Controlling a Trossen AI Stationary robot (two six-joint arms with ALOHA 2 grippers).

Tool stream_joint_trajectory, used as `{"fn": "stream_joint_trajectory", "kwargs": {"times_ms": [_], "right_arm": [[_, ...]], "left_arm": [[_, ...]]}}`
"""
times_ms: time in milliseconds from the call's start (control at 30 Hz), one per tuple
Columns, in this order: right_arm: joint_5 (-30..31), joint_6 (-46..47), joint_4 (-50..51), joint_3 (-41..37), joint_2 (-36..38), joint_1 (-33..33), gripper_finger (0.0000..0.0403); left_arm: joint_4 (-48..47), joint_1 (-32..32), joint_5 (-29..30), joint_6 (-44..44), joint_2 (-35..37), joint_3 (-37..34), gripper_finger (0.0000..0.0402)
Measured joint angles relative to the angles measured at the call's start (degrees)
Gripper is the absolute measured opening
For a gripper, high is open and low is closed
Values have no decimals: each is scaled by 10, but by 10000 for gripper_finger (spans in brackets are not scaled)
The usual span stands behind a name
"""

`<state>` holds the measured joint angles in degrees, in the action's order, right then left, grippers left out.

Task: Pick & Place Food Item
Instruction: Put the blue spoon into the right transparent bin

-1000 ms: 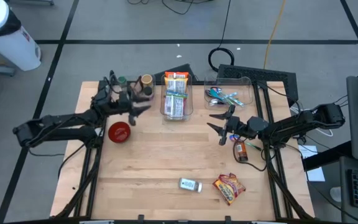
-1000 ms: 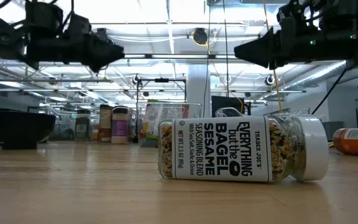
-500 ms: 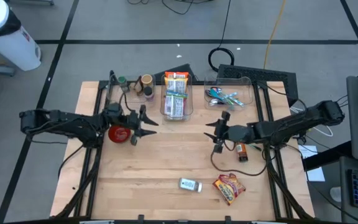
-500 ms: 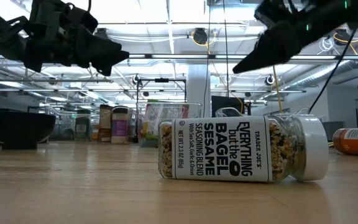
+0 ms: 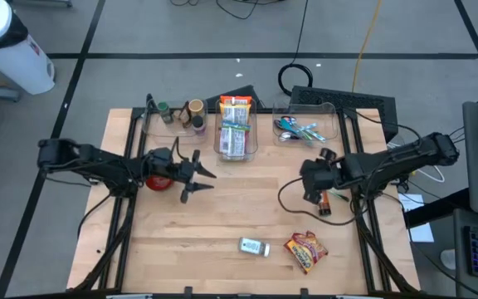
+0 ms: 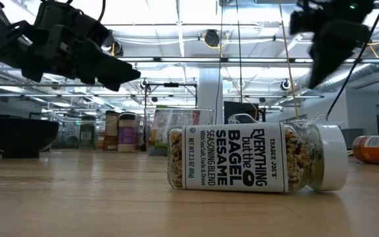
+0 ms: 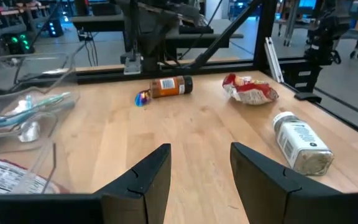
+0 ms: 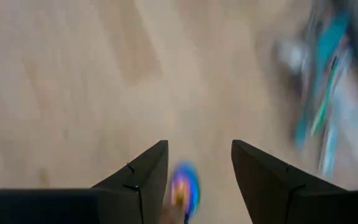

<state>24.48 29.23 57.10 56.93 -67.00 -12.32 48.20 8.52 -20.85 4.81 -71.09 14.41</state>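
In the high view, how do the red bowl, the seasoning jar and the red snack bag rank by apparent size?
1. Red snack bag
2. Red bowl, though the left end effector hides part of it, so its rank is unsure
3. Seasoning jar

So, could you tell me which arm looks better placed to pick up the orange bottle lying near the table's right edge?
Right, probably. The right gripper hangs open, pointing down, right beside the orange bottle, and its wrist view shows the bottle's end between the fingers. The left gripper, also open, sits across the table by the red bowl.
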Motion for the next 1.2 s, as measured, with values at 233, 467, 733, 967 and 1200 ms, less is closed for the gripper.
{"fn": "stream_joint_trajectory", "kwargs": {"times_ms": [233, 467, 733, 967, 1200], "right_arm": [[-67, 168, 142, -14, -1, 21, 169], [-98, 232, 163, -86, -1, 23, 169], [-121, 262, 134, -155, -3, 23, 169], [-141, 215, 59, -186, -45, 23, 169], [-139, 171, 26, -189, -101, 23, 169]], "left_arm": [[33, -18, 0, -2, -17, 0, 170], [35, -23, 0, 0, -17, 0, 170], [44, -23, 15, 8, -17, 0, 170], [44, -22, 15, 11, -17, 0, 170], [44, -22, 15, 11, -17, 0, 170]]}}
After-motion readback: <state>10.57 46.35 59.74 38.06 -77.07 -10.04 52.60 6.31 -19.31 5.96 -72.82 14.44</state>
